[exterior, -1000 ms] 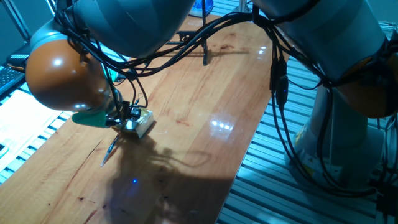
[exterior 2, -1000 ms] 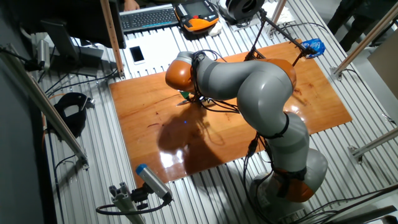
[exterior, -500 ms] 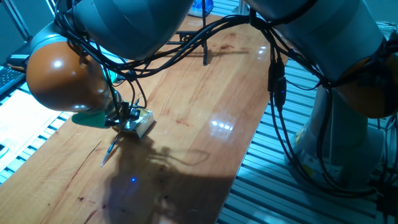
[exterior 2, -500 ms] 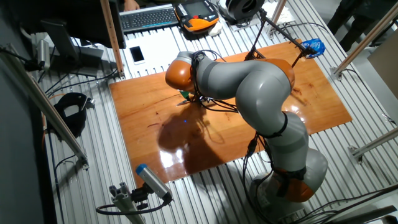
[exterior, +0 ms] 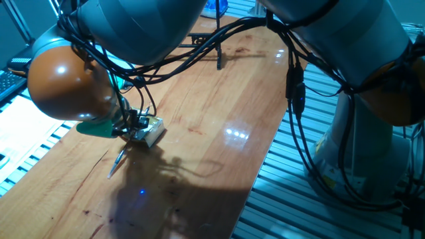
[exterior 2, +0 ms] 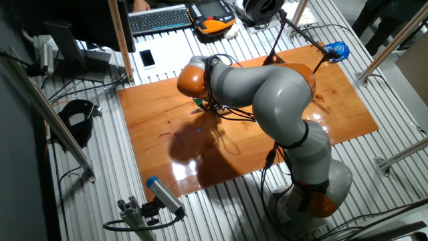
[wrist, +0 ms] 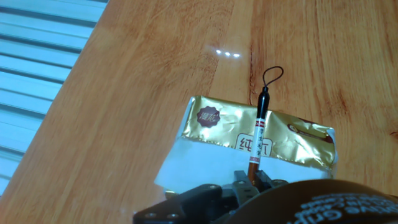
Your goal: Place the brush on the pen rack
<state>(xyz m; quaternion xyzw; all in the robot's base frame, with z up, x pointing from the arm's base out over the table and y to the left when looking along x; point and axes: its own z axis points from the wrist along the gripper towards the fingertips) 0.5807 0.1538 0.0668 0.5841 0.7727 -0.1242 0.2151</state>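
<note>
The hand [wrist: 252, 182] was low over the wooden surface [wrist: 155, 74], its fingers closed on the shaft of the brush [wrist: 259, 134]. In the hand view the reddish-brown shaft ran up from between the fingers, across a white printed label, to a black end with a small loop that lay past the far edge of a yellowish box [wrist: 249, 140]. The box, gold on its far part and white on its near part, lay flat on the surface directly under the brush.

In one fixed view the hand [exterior: 133, 125] sat at the box [exterior: 150, 131], below the arm's orange joint, and the dark bristle tip of the brush [exterior: 117, 160] angled down to the surface beside the box. The pen rack [exterior: 207, 41] stood at the far end of the surface, well apart from the hand and the brush. A blue object lay beyond it.
</note>
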